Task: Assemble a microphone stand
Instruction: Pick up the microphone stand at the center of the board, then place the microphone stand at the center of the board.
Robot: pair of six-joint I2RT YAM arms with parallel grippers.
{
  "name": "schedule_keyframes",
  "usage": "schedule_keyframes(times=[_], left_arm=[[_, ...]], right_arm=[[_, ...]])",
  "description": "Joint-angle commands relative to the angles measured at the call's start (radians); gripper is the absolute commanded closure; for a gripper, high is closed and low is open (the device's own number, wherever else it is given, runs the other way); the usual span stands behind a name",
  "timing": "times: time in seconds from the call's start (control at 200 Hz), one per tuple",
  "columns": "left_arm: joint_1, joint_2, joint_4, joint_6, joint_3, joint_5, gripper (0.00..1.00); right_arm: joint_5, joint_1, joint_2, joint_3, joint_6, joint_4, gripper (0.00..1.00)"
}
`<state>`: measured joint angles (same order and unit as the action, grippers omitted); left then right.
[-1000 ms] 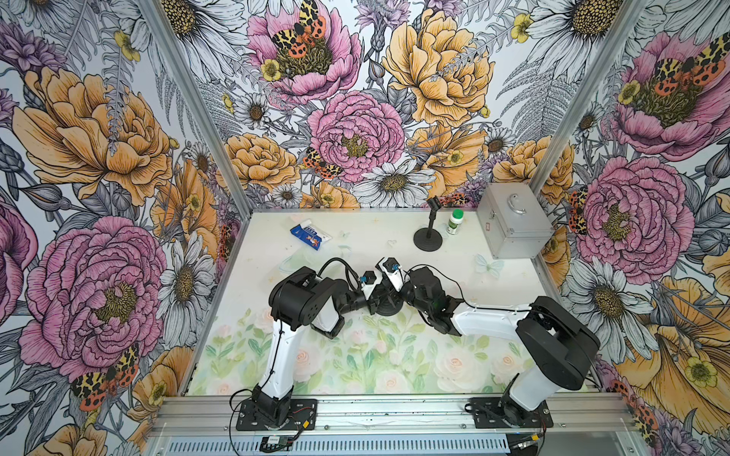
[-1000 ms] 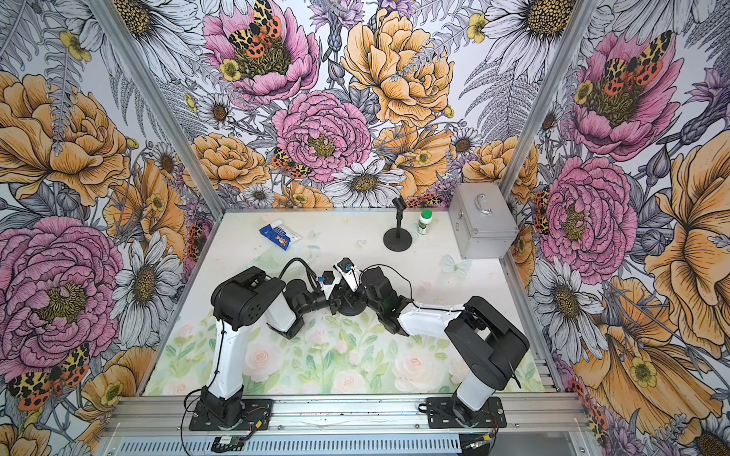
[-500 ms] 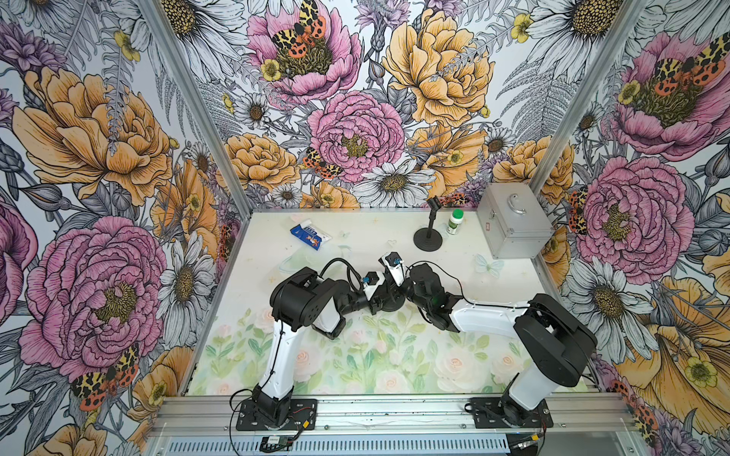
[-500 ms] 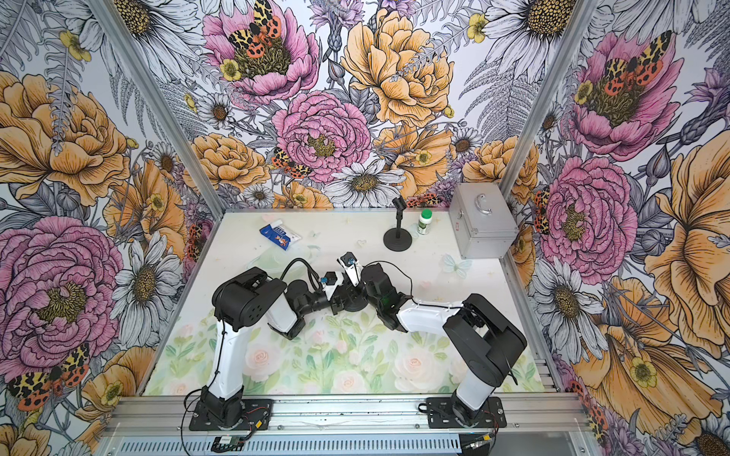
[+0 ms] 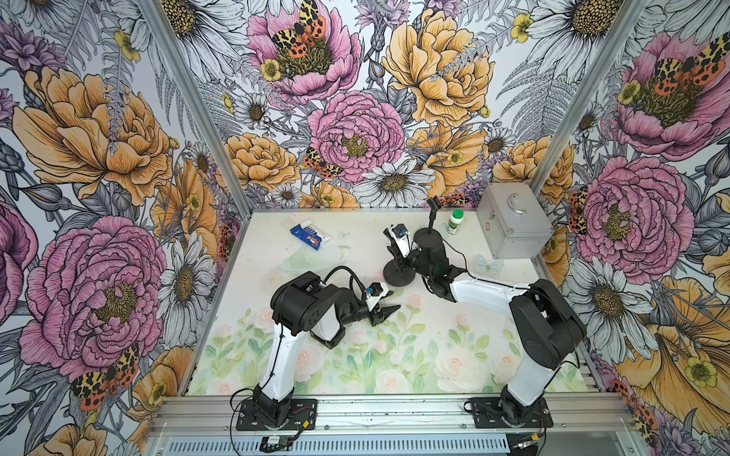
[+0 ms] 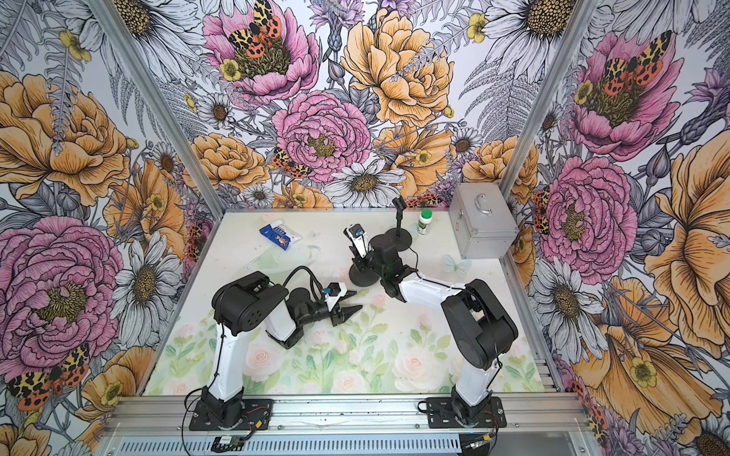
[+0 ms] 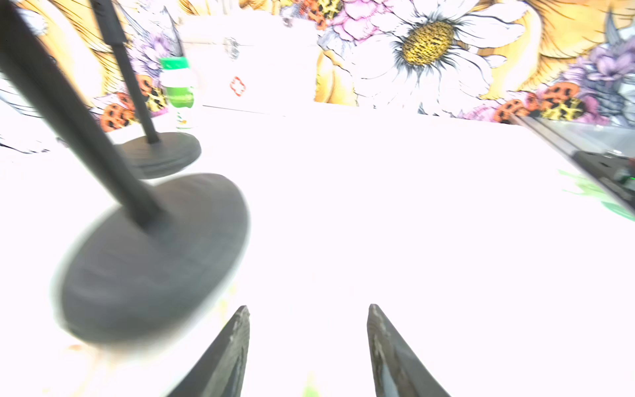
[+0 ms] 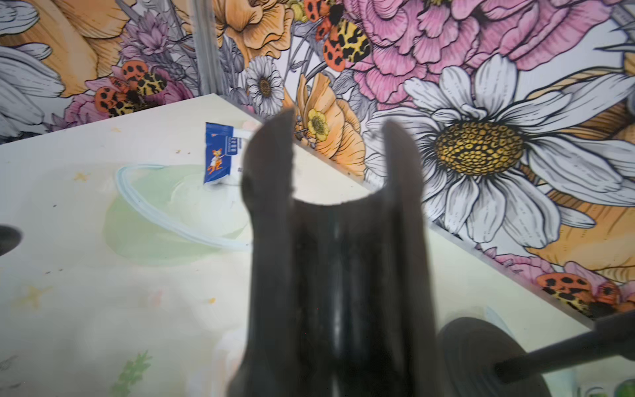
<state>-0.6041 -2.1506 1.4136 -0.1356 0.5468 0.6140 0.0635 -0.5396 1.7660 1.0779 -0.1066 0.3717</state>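
Note:
A black microphone stand, a round base [image 5: 399,273] with a thin pole [image 8: 335,275], is near the table's middle. My right gripper [image 5: 397,252] is shut on the pole well above the base, and the pole fills the gap between its fingers [image 8: 275,206]. In the left wrist view the base [image 7: 151,257] looks tilted and blurred, with its pole [image 7: 68,113] slanting away. My left gripper [image 5: 391,304] hangs open a little in front of and left of the base, with nothing between its fingertips [image 7: 242,311].
A second black stand [image 5: 428,237] stands upright at the back, close behind my right gripper. Beside it are a green-capped bottle [image 5: 455,221] and a silver case [image 5: 513,225]. A blue packet [image 5: 310,237] lies at the back left.
My left gripper has opened, let go of the stand's base and drawn back toward the front. My right gripper has carried the stand toward the back.

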Motion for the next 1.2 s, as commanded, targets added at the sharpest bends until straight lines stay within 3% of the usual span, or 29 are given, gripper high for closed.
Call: schedule_keyframes(times=[0.0,0.435,0.46,0.465,0.48,0.5,0.866,1.021,1.196], left_arm=[[0.001,0.062,-0.002,-0.015,-0.026,0.0,0.45],[0.003,0.103,-0.001,-0.012,-0.07,-0.023,0.43],[0.001,0.109,-0.002,-0.011,-0.073,-0.029,0.37],[0.001,0.11,-0.002,-0.01,-0.075,-0.03,0.33],[0.0,0.113,-0.002,-0.01,-0.078,-0.033,0.09],[-0.003,0.12,-0.002,-0.01,-0.082,-0.036,0.02],[-0.037,0.162,-0.001,-0.049,-0.127,-0.114,0.01],[-0.041,0.176,-0.002,-0.043,-0.134,-0.124,0.01],[-0.04,0.193,-0.002,-0.03,-0.133,-0.176,0.01]], right_arm=[[0.012,0.036,0.03,0.11,-0.041,0.085,1.0],[0.044,0.122,0.319,0.47,-0.059,0.089,1.0],[0.047,0.123,0.335,0.485,-0.06,0.088,1.0],[0.047,0.124,0.337,0.487,-0.059,0.088,1.0],[0.047,0.124,0.346,0.496,-0.059,0.088,1.0],[0.048,0.126,0.356,0.505,-0.057,0.087,1.0],[0.047,0.141,0.438,0.529,-0.016,0.084,1.0],[0.06,0.154,0.415,0.498,0.029,0.072,0.73],[0.078,0.165,0.368,0.444,0.032,0.062,0.57]])
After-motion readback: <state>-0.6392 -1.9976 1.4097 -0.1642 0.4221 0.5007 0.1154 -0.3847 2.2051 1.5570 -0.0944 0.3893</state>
